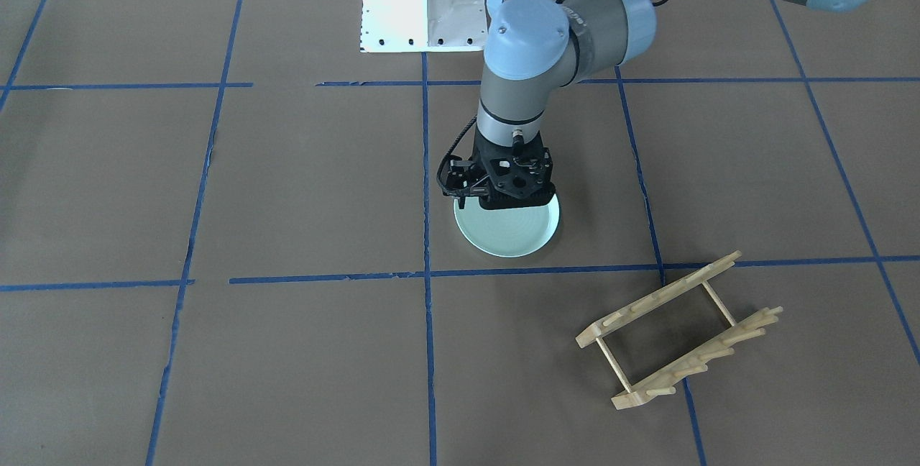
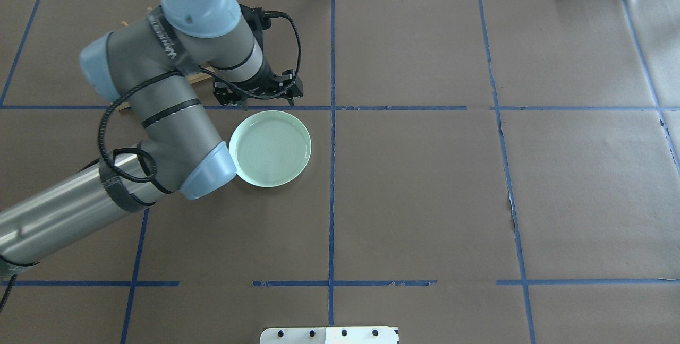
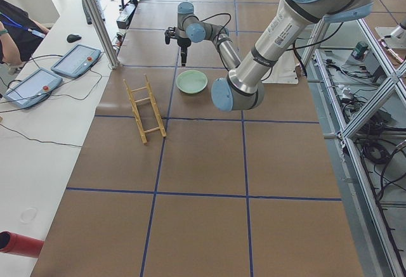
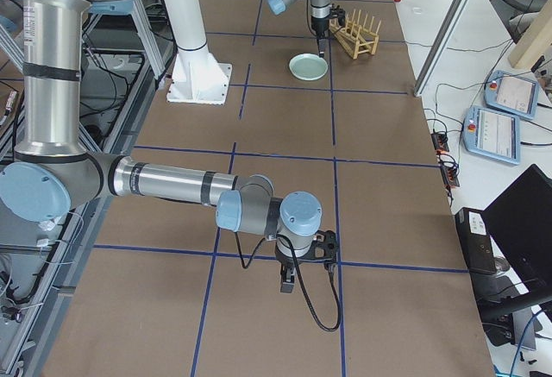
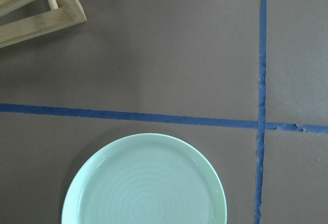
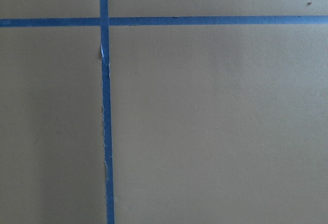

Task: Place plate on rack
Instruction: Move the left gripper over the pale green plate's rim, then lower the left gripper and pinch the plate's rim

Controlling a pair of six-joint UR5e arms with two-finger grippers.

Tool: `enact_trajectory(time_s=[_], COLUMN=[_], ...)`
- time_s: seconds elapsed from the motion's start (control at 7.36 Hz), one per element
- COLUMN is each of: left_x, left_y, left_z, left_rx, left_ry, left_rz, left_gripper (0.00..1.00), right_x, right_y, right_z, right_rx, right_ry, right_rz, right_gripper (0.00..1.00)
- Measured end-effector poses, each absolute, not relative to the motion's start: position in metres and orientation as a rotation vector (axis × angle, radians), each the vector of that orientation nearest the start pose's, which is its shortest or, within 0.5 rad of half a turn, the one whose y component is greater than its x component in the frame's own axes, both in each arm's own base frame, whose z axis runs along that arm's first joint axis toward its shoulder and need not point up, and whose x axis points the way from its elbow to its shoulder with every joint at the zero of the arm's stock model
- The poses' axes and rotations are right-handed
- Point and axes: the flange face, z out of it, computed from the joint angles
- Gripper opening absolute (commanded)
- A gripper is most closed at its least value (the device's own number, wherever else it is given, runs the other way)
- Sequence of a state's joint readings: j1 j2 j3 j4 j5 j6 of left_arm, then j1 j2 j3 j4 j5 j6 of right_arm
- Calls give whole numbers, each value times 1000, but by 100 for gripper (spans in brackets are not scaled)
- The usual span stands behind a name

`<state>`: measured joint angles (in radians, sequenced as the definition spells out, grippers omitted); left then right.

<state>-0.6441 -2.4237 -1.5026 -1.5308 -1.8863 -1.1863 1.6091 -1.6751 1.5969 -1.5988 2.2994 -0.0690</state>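
Note:
The pale mint-green plate (image 1: 508, 230) lies flat on the brown table and also shows in the overhead view (image 2: 271, 148) and the left wrist view (image 5: 144, 183). My left gripper (image 2: 267, 99) points down over the plate's far rim, well above it. Its fingers are open. The wooden rack (image 1: 679, 329) stands apart from the plate, and one corner shows in the left wrist view (image 5: 41, 8). My right gripper (image 4: 289, 280) hangs over bare table far from both, and I cannot tell its state.
Blue tape lines (image 2: 332, 174) divide the table into squares. The white robot base (image 1: 422, 2) stands at the robot's edge. In the overhead view the left arm (image 2: 159, 100) covers most of the rack. Tablets (image 3: 76, 60) lie on the side bench.

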Motion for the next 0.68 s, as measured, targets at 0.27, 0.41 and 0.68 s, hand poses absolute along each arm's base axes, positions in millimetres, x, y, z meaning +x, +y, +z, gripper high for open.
enact_trajectory(time_s=[0.27,0.41,0.68], left_x=[581,597,610], left_y=[-504,-498,-490], left_z=[181,187,193], left_rx=[93,84,81], left_ry=[719,706,706], left_rz=[-115,-113,-102], left_gripper=[91,88,83], right_x=[84,84,84], right_y=[-435,-435,-435], right_z=[700,700,700], right_rx=[-62,-63,-62], right_ry=[-732,-732,-732], right_rz=[9,10,9], right_gripper=[100,100,100])
